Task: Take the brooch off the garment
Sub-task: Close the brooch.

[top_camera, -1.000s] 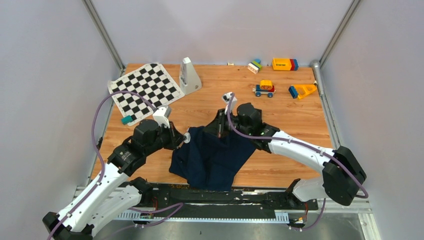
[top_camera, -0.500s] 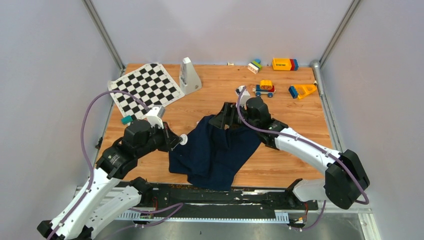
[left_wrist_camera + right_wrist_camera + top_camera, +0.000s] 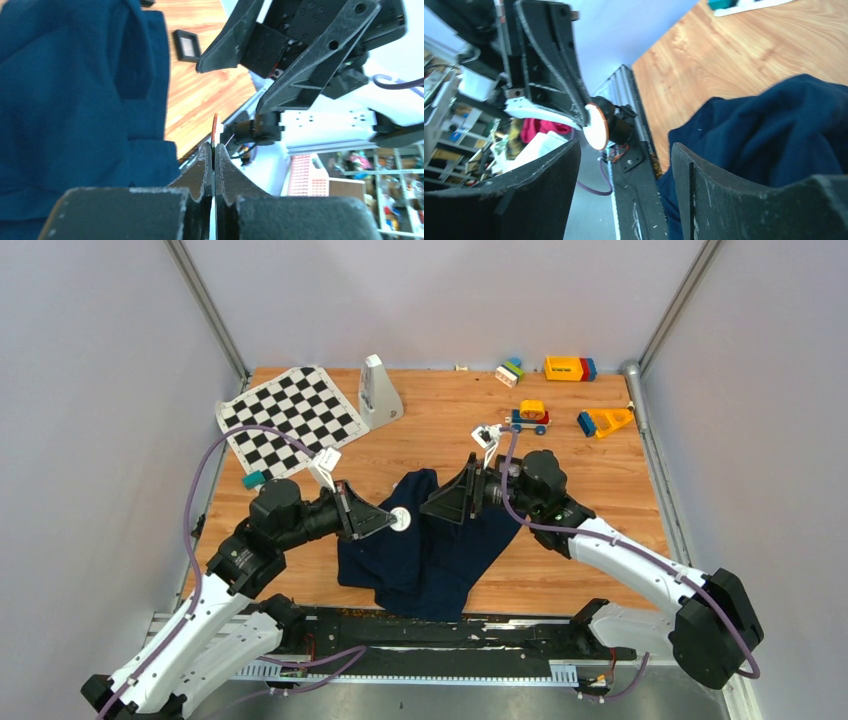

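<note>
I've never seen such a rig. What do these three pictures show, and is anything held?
Two white-and-black robot arms are bolted at the near edge of a wooden table. The wide picture looks down from above; the other two come from a camera on each wrist. A dark blue garment lies between the arms, with a chequered mat and toy blocks farther back. The left pincer is shut on a small round brooch, which appears clear of the cloth. The right pincer is open and holds nothing.

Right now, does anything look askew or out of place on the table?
Only the garment: bunched and crooked, its near corner at the front edge of the table. The brooch is pinched in the left end effector, apart from the cloth; the right end effector is open.
</note>
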Tool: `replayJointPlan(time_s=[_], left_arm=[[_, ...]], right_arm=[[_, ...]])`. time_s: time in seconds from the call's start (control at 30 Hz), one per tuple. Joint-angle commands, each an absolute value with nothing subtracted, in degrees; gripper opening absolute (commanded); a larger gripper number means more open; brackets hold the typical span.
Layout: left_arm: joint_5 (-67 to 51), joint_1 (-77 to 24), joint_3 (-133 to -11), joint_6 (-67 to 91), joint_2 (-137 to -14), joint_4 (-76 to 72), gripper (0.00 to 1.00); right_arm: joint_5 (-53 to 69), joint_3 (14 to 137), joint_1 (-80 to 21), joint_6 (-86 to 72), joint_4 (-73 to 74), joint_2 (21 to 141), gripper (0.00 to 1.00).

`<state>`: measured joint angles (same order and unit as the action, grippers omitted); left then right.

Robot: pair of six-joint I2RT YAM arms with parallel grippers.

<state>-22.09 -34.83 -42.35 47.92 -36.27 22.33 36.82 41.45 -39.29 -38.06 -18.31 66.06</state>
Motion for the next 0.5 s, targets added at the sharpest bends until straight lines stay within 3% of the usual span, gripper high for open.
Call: replayJointPlan(time_s=[0.0, 0.33, 0.47], left_arm=[[-27.0, -34.8, -41.0, 56.1, -35.7, 9.7, 0.0], [-27.6, -34.8, -39.1, 58.3, -35.1, 4.9, 0.0], [-28.4, -34.9, -38.1, 59.1, -35.2, 2.3, 0.0]], right_arm=[[46.1, 40.0, -40.0, -44.8, -32.5, 65.6, 0.66], [47.4, 41.7, -43.5, -48.2, -37.2, 68.1, 0.65], [46.1, 42.7, -44.1, -48.1, -35.9, 68.8, 0.59]])
